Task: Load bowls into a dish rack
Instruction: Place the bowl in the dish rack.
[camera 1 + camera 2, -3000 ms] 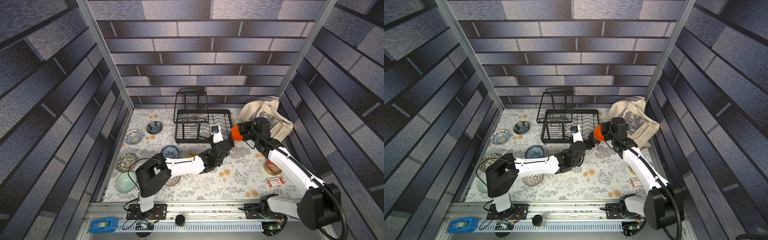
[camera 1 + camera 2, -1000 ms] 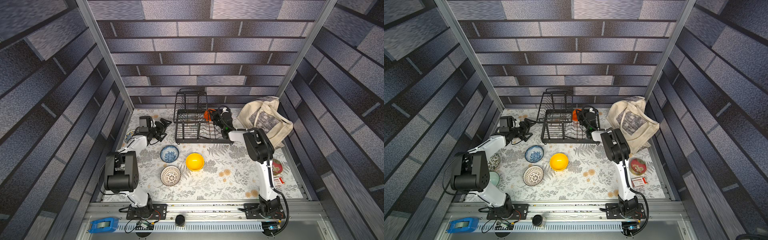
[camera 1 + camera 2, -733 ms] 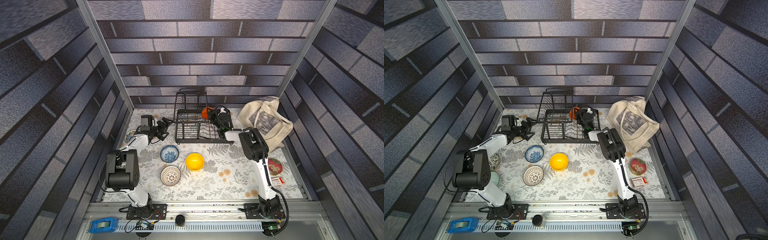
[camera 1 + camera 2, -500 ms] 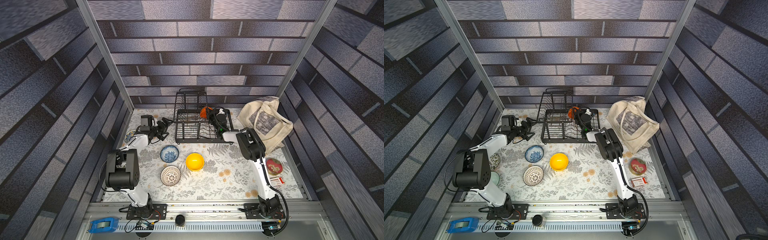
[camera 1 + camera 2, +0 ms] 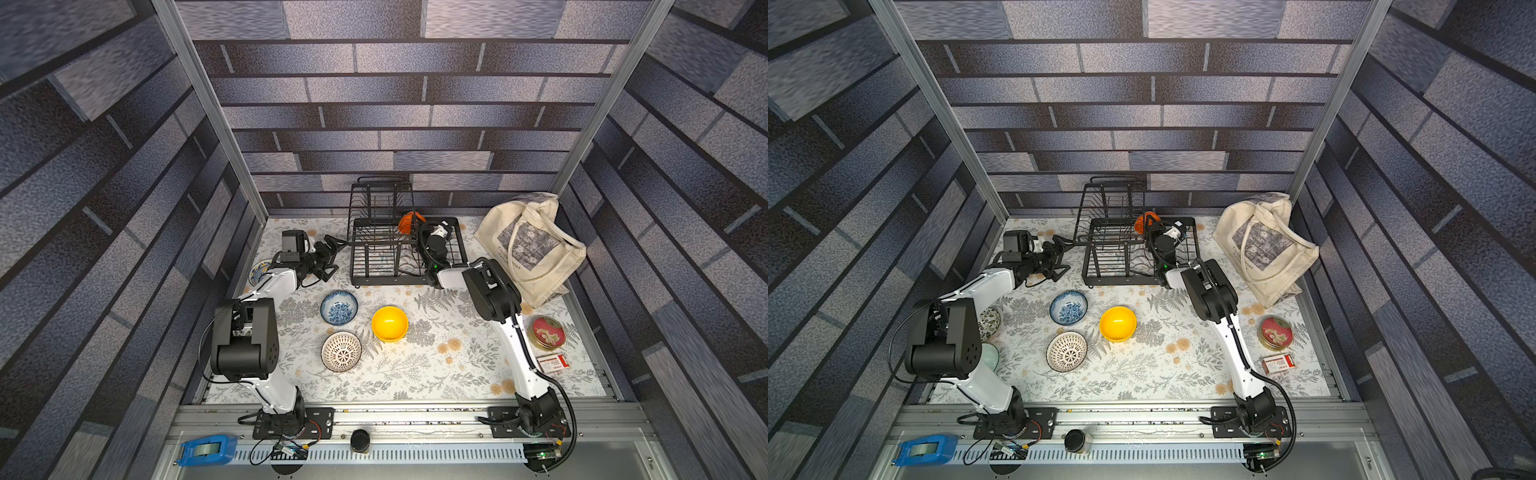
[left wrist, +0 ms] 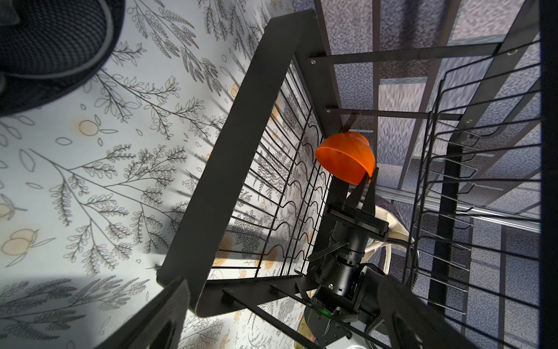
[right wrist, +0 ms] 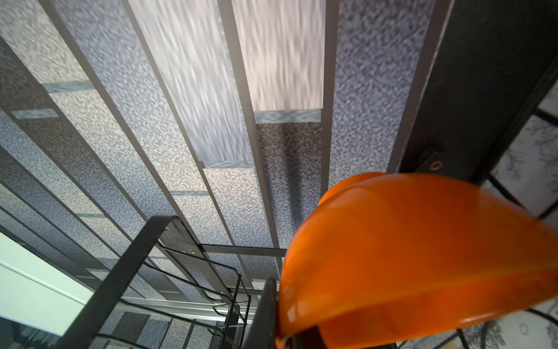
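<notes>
Seen from above, a black wire rack (image 5: 390, 283) stands at the back of a floral mat (image 5: 436, 365). The right gripper (image 6: 369, 181) reaches into the rack's lower tier, its fingers clamped on the rim of an orange bowl (image 6: 344, 160). The bowl is tipped on its side above the curved dividers, at the far end of that tier beside the raised basket. Whether it touches the wires cannot be told.

The left gripper (image 5: 336, 255) hovers just beside the rack's left end, fingers spread wide and holding nothing. The left wrist view shows a dark bowl (image 6: 51, 39) on the mat close to it.

Three bowls sit apart from one another on the mat in front of the rack: a floral bowl (image 5: 338, 307), a yellow bowl (image 5: 389, 324) and, nearer the front, a lattice bowl (image 5: 340, 352). A blue-yellow bowl (image 5: 258, 271) lies at the mat's left edge, partly hidden by the left arm.

Right of the rack stands a tote bag (image 5: 532, 245), with a red tin (image 5: 547, 332) and a small box (image 5: 552, 363) nearer the front.
</notes>
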Controlling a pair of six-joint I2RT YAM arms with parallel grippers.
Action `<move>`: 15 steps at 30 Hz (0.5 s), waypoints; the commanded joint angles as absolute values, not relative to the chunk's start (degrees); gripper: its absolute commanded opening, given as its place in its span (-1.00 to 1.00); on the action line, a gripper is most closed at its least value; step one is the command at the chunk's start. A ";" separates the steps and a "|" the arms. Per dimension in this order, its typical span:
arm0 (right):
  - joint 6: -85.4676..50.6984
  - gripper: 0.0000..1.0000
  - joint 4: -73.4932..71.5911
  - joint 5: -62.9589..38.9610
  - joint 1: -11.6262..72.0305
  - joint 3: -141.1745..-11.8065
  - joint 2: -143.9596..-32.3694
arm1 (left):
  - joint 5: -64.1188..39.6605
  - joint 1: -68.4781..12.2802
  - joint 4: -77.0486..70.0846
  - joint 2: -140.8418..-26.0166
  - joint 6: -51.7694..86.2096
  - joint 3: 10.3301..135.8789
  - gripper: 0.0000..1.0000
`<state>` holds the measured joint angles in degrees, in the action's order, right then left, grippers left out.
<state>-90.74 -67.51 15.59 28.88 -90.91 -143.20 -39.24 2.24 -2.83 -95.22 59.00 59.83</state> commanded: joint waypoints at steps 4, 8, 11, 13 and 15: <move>-93.08 -1.00 -75.57 26.60 30.78 -89.39 -146.60 | -40.64 1.85 -3.60 -95.62 59.77 59.41 1.00; -93.79 -1.00 -70.47 26.27 31.35 -89.97 -145.80 | -40.90 1.59 -3.60 -95.62 59.94 59.59 1.00; -95.78 -1.00 -61.67 24.39 31.38 -90.19 -143.89 | -41.00 1.67 -3.52 -95.44 60.03 59.51 1.00; -95.38 -1.00 -57.94 24.68 31.65 -90.11 -142.64 | -41.03 1.76 -3.60 -95.42 60.12 59.50 0.99; -96.43 -1.00 -54.55 24.93 31.73 -90.20 -142.05 | -41.25 1.77 -3.70 -95.32 60.38 59.59 1.00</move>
<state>-94.63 -64.66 24.45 31.18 -90.91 -142.85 -40.14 1.91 -2.87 -95.20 59.44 59.81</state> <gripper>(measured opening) 0.078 0.997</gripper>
